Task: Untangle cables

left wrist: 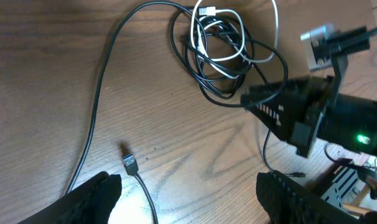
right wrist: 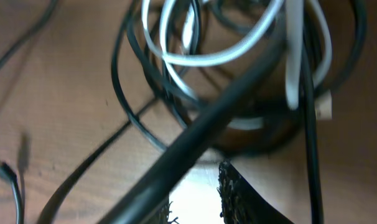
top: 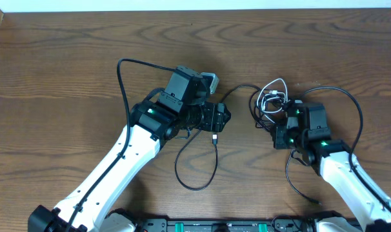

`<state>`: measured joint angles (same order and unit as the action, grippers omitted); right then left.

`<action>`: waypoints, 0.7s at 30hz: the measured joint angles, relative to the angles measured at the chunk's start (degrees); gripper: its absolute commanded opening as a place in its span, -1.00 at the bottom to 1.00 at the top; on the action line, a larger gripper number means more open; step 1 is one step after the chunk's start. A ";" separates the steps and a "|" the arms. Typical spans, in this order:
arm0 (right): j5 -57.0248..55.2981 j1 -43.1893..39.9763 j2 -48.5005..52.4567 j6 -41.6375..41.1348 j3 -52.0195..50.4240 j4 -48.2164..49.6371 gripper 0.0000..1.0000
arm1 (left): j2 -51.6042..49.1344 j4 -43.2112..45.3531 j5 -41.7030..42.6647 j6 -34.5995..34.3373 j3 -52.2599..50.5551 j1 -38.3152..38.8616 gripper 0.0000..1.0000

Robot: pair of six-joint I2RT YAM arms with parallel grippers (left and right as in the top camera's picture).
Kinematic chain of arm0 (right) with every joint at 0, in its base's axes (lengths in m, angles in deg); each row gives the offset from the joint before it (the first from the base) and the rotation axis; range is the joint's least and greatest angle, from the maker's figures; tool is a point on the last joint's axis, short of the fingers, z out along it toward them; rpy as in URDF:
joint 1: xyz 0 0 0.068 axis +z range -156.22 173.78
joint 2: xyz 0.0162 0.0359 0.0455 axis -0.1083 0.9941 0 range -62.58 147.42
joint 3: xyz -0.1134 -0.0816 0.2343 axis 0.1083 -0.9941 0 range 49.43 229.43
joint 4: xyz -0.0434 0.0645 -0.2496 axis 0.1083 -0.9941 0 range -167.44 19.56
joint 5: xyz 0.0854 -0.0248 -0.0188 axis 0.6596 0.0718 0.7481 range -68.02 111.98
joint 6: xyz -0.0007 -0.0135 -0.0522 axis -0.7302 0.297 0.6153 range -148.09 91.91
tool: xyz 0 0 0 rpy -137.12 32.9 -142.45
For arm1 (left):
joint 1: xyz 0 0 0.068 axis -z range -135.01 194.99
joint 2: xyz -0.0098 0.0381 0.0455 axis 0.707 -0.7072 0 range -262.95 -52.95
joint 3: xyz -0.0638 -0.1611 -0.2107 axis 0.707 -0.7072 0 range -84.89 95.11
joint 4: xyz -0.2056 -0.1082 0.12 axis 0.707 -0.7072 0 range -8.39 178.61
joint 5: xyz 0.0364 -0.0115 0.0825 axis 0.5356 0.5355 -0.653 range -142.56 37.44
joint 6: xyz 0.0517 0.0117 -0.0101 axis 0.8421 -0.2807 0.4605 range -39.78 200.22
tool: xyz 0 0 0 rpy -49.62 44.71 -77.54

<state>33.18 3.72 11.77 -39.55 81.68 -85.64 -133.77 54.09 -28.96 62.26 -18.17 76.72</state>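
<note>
The cables [top: 271, 102] lie as a small bundle of black loops with a white cord [left wrist: 277, 25] through them, also seen in the left wrist view [left wrist: 226, 50]. My right gripper [top: 278, 117] sits at the bundle's near edge, its jaws still part open, with a black cable [right wrist: 201, 140] that crosses its left finger. A thin bright gap shows behind it [right wrist: 195, 199]. One black cord trails left and ends in a USB plug [top: 214, 138] [left wrist: 130, 163]. Just above the plug, my left gripper [top: 219, 119] [left wrist: 188, 199] hangs open and holds nothing.
A long loop of the trailing cord [top: 195, 183] lies near the front edge. Thicker black wires [top: 123, 84] [top: 360, 116] arc off the left arm and round the right arm. The table's back edge [top: 195, 8] runs along the top.
</note>
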 measured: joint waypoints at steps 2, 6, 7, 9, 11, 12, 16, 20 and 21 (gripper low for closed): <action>0.02 0.00 1.25 0.81 -0.02 3.56 -0.48 | 0.00 0.00 0.00 0.00 0.00 0.00 0.50; 0.39 0.00 3.78 1.79 -0.02 7.34 -0.51 | -0.02 0.00 0.00 0.00 0.00 0.00 0.51; 0.44 0.00 4.68 2.03 -0.02 8.00 -0.52 | -0.04 0.00 0.00 0.00 0.00 0.00 0.50; 0.66 0.00 6.93 2.54 -0.02 9.42 -0.54 | -0.04 0.00 0.00 0.00 0.00 0.00 0.51; 0.83 0.00 9.16 2.91 -0.09 11.78 -0.56 | -0.04 -0.02 0.00 0.00 0.00 0.00 0.51; 0.85 0.04 10.19 3.02 -0.09 13.18 -0.56 | -0.04 0.00 0.00 0.00 0.00 0.00 0.50; 0.90 0.15 11.54 3.15 -0.11 17.33 -0.46 | -0.09 0.00 0.00 0.00 0.00 0.00 0.50; 0.94 0.15 11.54 3.67 -0.11 19.19 -0.35 | -0.09 0.00 0.00 0.00 0.00 0.00 0.50; 0.87 0.15 11.54 3.93 -0.11 19.32 -0.34 | -0.09 0.00 0.00 0.00 0.00 0.00 0.50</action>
<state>34.06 3.87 23.31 -35.62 81.57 -66.32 -133.86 54.09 -28.96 62.26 -18.17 76.72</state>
